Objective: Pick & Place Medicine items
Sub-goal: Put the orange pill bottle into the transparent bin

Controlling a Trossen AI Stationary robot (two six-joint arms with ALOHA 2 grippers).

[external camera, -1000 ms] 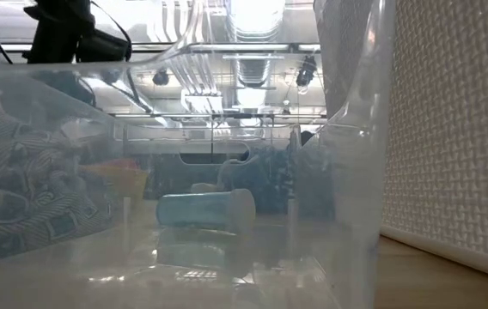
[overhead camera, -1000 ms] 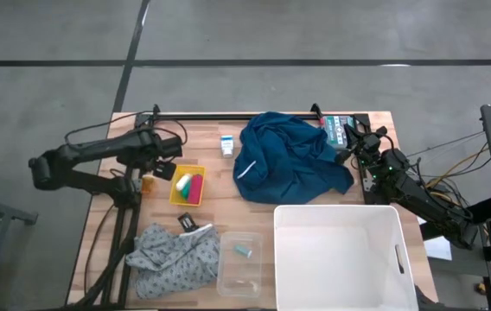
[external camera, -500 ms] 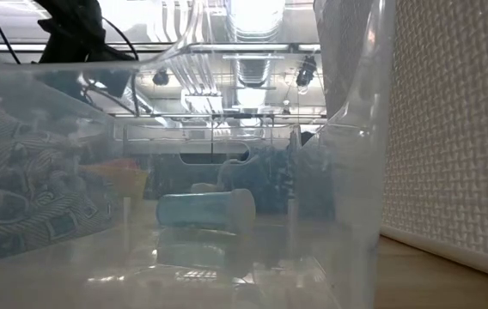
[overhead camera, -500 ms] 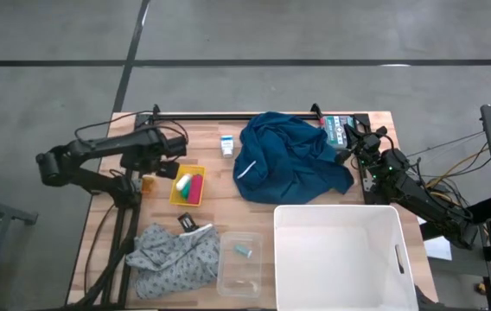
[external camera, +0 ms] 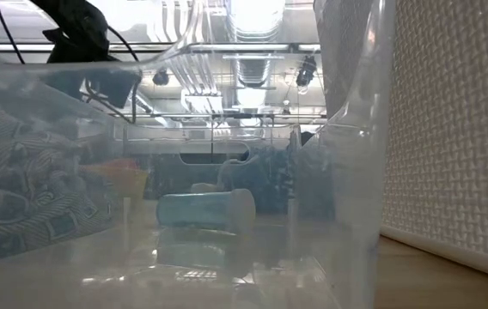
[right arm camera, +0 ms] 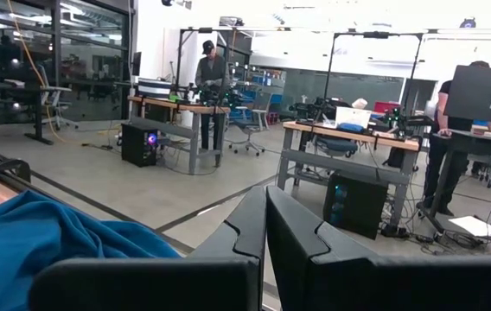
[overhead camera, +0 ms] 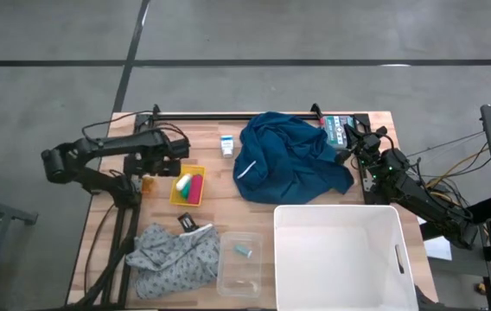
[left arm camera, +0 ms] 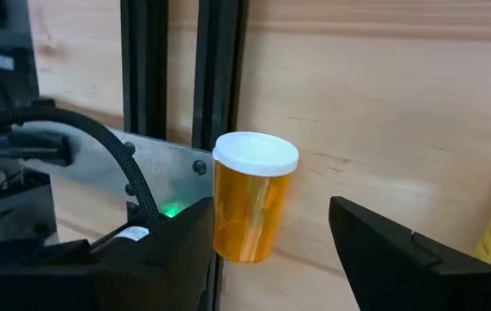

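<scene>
The orange-amber bottle with a white cap stands upright on its base on the wooden table, by the left arm's base plate; the high view shows it as an orange spot. My left gripper hangs open just above it, pointing steeply down, one finger to each side of the bottle and clear of it. The small white carton with blue print lies on the table at the far side, left of a blue cloth. My right gripper is shut and waits level at the table's far right.
A yellow tray lies right of the bottle. A grey patterned cloth and a clear container with a small teal item sit near the front. A big white bin fills the near right. People stand at benches beyond the table.
My left gripper has sunk toward the orange bottle, shifted a little toward the table's right, and rolled about its own pointing line. Its fingers stay open. The bottle and the carton have not moved.
</scene>
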